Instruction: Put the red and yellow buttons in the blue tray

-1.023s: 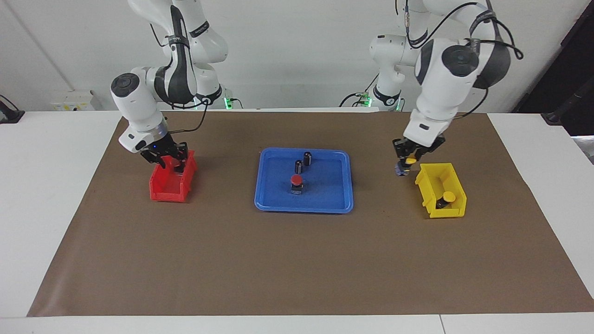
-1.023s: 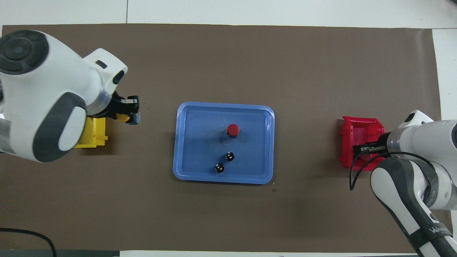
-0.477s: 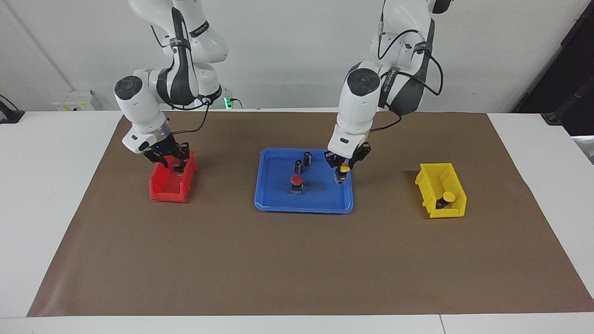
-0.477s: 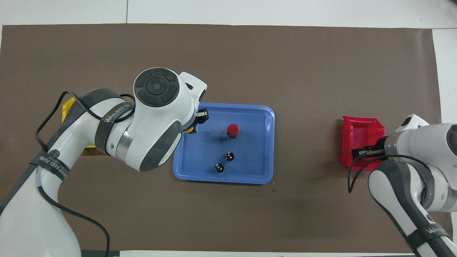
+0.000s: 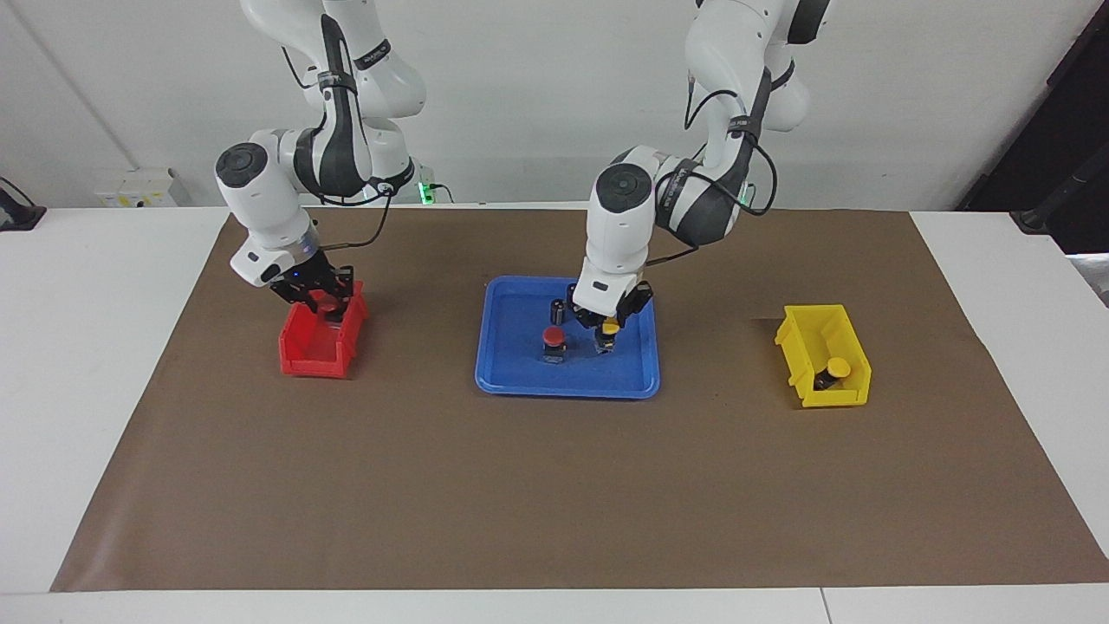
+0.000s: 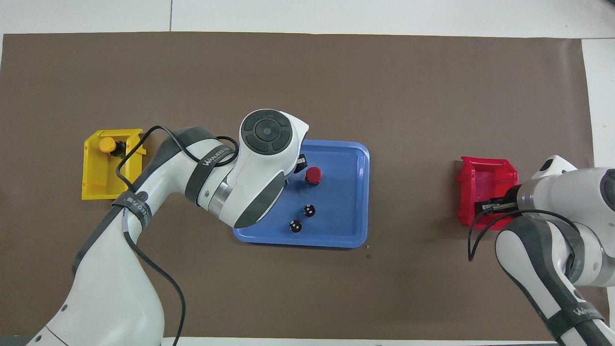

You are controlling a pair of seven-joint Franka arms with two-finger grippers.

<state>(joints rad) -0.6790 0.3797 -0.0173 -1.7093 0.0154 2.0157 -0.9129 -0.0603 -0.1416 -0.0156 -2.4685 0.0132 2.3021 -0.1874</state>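
The blue tray [image 5: 567, 379] lies mid-table and also shows in the overhead view [image 6: 338, 211]. One red button [image 5: 553, 336] stands upright in it [image 6: 313, 175]. My left gripper [image 5: 608, 334] is shut on a yellow button [image 5: 611, 328], low in the tray beside the red button, toward the left arm's end. The arm hides this from overhead. A second yellow button [image 5: 836, 368] lies in the yellow bin [image 6: 107, 144]. My right gripper [image 5: 319, 299] is over the red bin [image 5: 314, 351], with a red button's cap [image 5: 324, 298] between its fingers.
Two dark capless cylinders [image 6: 310, 210] [image 6: 296, 226] stand in the tray, nearer to the robots than the red button. The yellow bin [image 6: 96, 182] is at the left arm's end and the red bin [image 6: 485, 175] at the right arm's end. Brown paper covers the table.
My left gripper carried the yellow button from beside the yellow bin to the tray and lowered it beside the red button. My right gripper stayed over the red bin.
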